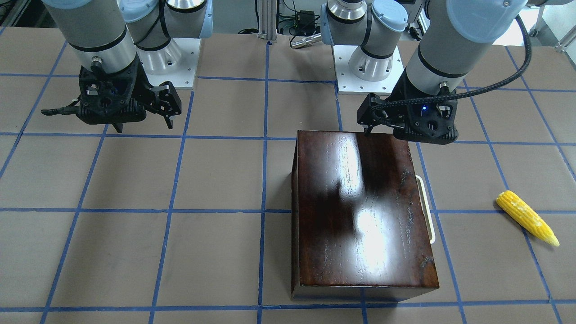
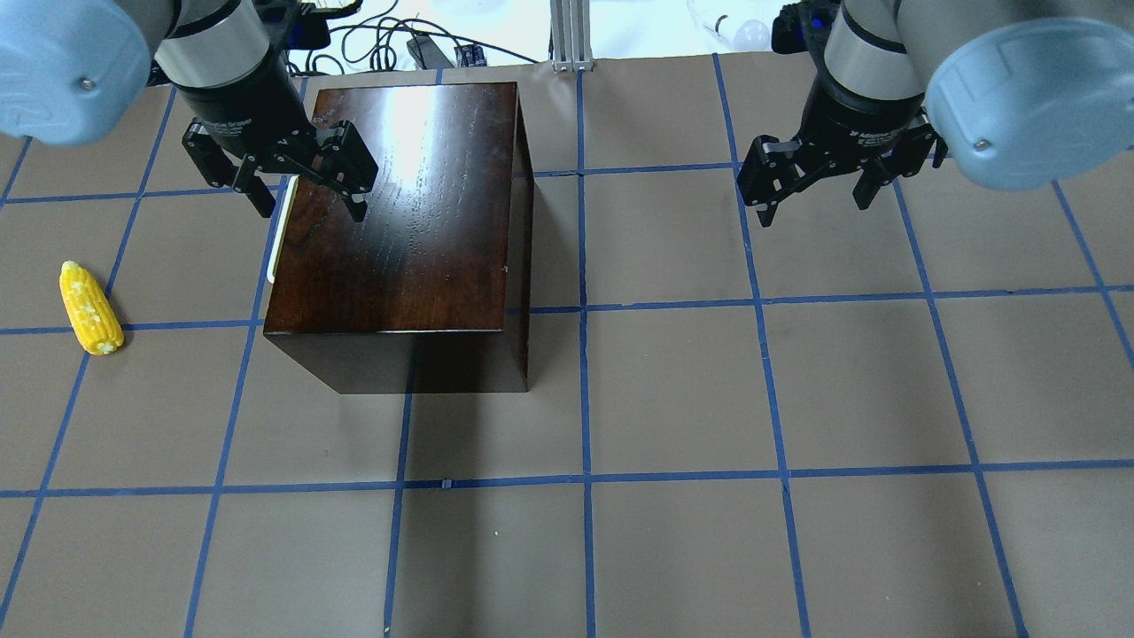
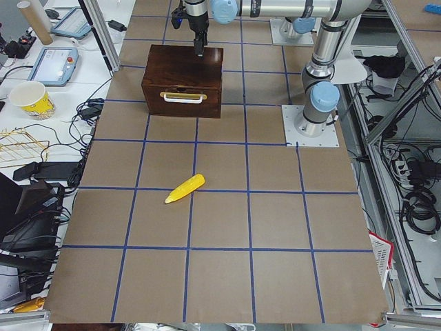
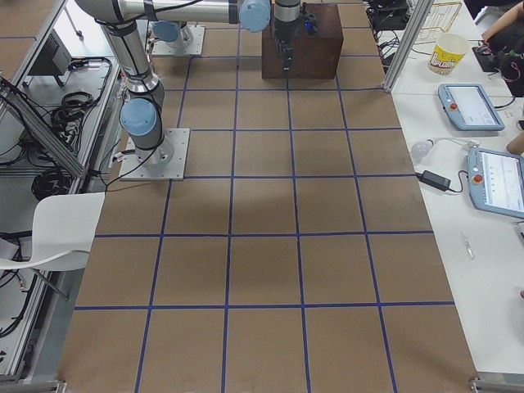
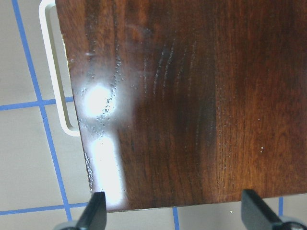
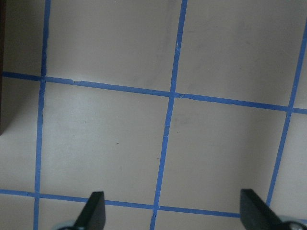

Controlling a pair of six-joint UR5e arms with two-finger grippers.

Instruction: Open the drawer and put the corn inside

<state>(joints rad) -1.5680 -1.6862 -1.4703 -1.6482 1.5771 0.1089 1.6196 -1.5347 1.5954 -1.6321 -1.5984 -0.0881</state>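
Nothing done yet: drawer (image 3: 182, 96) closed, corn (image 2: 89, 307) lies at 9 o'clock of the box (image 2: 416, 221); left gripper (image 2: 312, 206), released, hovers over the box; right gripper (image 2: 815, 206) released at 3 o'clock

**Box fills the middle; room lies on its handle side**

Seen from overhead, the glossy dark-brown wooden box (image 2: 416, 221) is the one tall obstacle. Its white loop handle (image 2: 278, 232) juts out at 9 o'clock, with a gap inside the loop. The left gripper (image 2: 312, 213), fingers spread, hangs over the box's 10 o'clock corner. The yellow ear of corn (image 2: 89, 307) lies at 8 o'clock, well apart from the box, with a strip of brown-papered table (image 2: 709, 399) between them. At 3 o'clock the right gripper (image 2: 815, 211), also spread, hovers over the table.
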